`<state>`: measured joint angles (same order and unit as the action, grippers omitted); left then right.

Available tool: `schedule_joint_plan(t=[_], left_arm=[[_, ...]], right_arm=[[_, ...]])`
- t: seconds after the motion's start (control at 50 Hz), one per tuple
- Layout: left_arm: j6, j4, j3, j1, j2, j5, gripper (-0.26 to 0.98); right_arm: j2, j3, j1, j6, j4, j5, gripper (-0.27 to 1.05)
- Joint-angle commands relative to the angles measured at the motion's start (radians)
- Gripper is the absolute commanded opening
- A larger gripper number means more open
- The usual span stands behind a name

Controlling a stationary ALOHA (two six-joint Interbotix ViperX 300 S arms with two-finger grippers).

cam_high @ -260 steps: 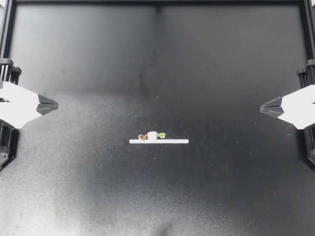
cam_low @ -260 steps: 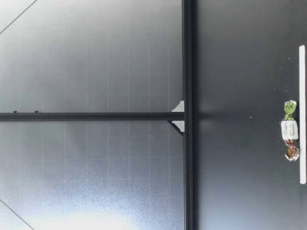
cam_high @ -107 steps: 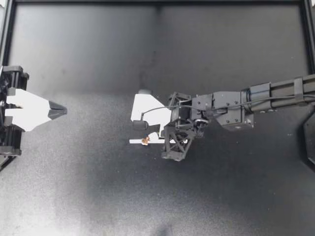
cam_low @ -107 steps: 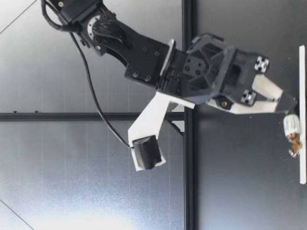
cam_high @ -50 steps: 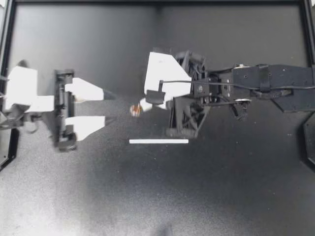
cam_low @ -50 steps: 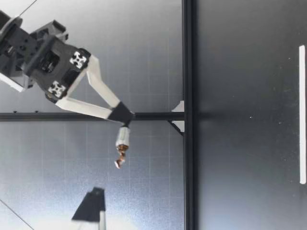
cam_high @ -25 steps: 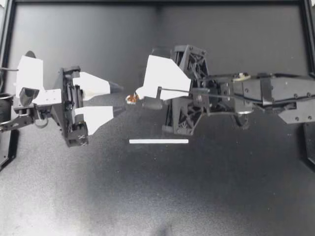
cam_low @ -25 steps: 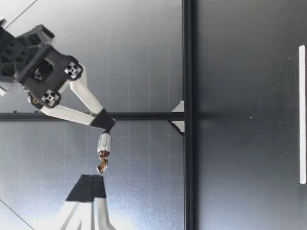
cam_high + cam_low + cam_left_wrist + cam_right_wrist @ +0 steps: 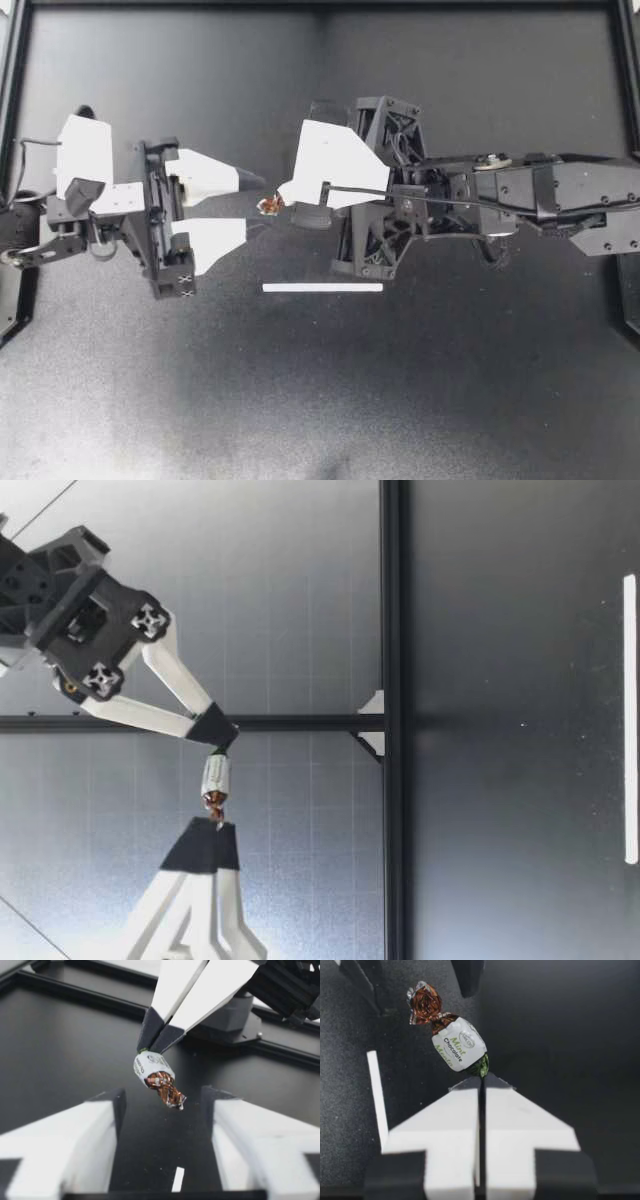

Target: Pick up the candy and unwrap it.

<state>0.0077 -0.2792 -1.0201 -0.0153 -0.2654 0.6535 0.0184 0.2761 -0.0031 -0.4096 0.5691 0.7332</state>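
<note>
The candy (image 9: pixel 270 204), a white wrapper with a brown twist at one end and a green twist at the other, hangs in the air above the table. My right gripper (image 9: pixel 283 196) is shut on its green end (image 9: pixel 481 1066). The brown twist (image 9: pixel 170 1094) points toward my left gripper (image 9: pixel 252 203), which is open. Its two fingers (image 9: pixel 107 1110) flank the brown twist with a gap on each side. In the low view the candy (image 9: pixel 215 780) hangs between my right gripper (image 9: pixel 222 742) and my left gripper (image 9: pixel 210 830), high over the table.
A thin white strip (image 9: pixel 322 287) lies flat on the black table (image 9: pixel 400 400) under and just in front of the grippers. Black frame rails (image 9: pixel 320 4) border the table at the back and the sides.
My left gripper has moved right toward the candy, and its fingers now stand on both sides of the brown twist, slightly closer together. My right gripper has held the candy almost still.
</note>
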Motion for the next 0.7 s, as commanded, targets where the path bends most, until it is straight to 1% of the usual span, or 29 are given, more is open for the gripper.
schedule_joint_plan(t=[0.0,0.14,0.24,0.3,0.38,0.52,0.68], left_arm=[[0.005,0.002,0.025,-0.003,-0.006,0.005,0.37],[0.011,0.002,0.025,-0.003,-0.005,0.012,0.14],[0.012,0.0,0.023,-0.003,0.003,0.018,-0.05],[0.011,0.0,0.025,-0.003,0.012,0.021,-0.12],[0.005,-0.002,0.026,-0.005,0.021,0.021,-0.16],[0.009,-0.002,0.026,-0.003,0.021,0.021,-0.16],[0.009,-0.002,0.008,-0.003,0.006,0.02,-0.16]], right_arm=[[0.035,-0.026,0.003,-0.003,0.003,-0.002,-0.17],[0.034,-0.026,0.005,-0.003,0.005,-0.002,-0.17],[0.032,-0.026,0.011,-0.005,0.003,-0.002,-0.17],[0.029,-0.026,0.015,-0.005,0.005,-0.002,-0.17],[0.029,-0.026,0.021,-0.005,0.005,-0.002,-0.17],[0.028,-0.021,0.029,-0.012,0.005,-0.002,-0.17],[0.037,-0.002,0.031,-0.032,0.005,-0.002,-0.17]])
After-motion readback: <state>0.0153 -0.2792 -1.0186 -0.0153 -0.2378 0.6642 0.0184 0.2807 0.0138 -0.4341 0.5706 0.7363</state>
